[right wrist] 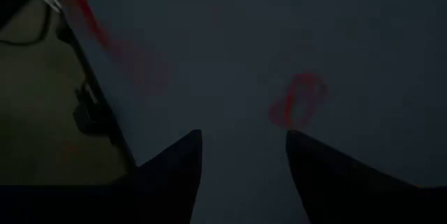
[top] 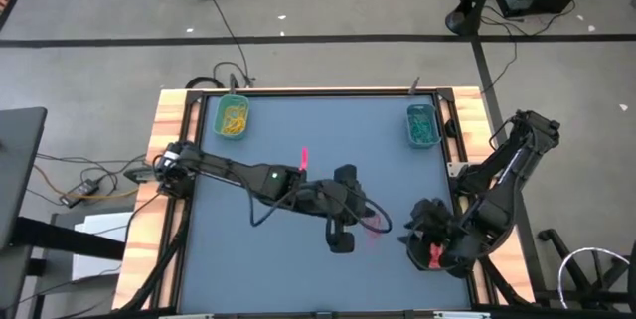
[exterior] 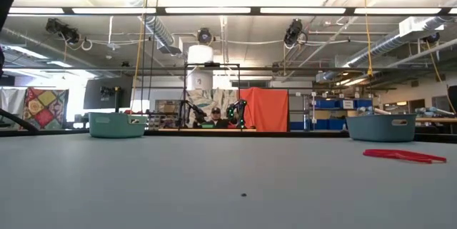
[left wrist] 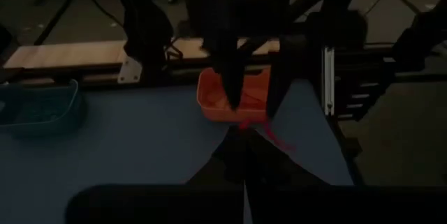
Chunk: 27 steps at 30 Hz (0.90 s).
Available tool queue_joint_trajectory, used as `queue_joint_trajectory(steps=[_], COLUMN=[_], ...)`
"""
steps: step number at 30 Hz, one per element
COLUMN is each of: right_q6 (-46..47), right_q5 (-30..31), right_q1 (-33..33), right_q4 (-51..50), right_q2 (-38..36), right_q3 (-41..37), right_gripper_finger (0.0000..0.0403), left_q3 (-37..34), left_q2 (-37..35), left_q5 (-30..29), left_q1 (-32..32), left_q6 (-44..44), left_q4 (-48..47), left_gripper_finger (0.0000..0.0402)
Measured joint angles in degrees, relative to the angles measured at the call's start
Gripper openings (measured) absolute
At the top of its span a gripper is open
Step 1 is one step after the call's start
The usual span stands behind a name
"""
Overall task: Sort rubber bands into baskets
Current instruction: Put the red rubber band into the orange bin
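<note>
Rubber bands: sorting mostly done, red ones left.
Yellow bands in green basket, teal in teal basket; left gripper pinches red band; right gripper spread beside orange basket.

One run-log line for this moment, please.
left gripper: shut on thin red rubber band | right gripper: open, over table | orange-red plastic basket: ahead

Mostly hidden under the right end effector: small orange-red plastic basket. Blurred just ahead of it: thin red rubber loops.
</note>
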Motion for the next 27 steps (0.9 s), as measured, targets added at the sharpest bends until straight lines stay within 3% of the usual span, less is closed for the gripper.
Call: queue_joint_trajectory(steps=[9, 15, 20, 24, 27], right_q6=[-14.62, -29.87, -32.61, -33.03, -34.01], right_q5=[10.07, 10.93, 12.09, 11.75, 11.03], right_q1=[-6.68, -11.47, -15.84, -17.38, -17.51], right_q4=[13.1, 23.93, 24.91, 24.98, 25.26], right_q2=[0.0, 0.0, 0.0, 0.0, 0.0], right_q3=[0.0, 0.0, 0.0, 0.0, 0.0], right_gripper_finger=[0.0219, 0.0219, 0.021, 0.0163, 0.0088], left_q3=[1.94, 1.88, 1.9, 1.9, 1.9], left_q2=[0.4, 0.42, 0.42, 0.42, 0.42], left_q5=[0.11, -0.07, 0.07, 0.39, 0.02], left_q1=[1.04, 1.91, 1.99, 2.05, 2.1], left_q6=[1.36, 1.64, 1.64, 1.64, 1.12], left_q4=[-0.54, -0.58, -0.13, -0.25, -0.31], left_gripper_finger=[0.0, 0.0, 0.0, 0.0, 0.0002])
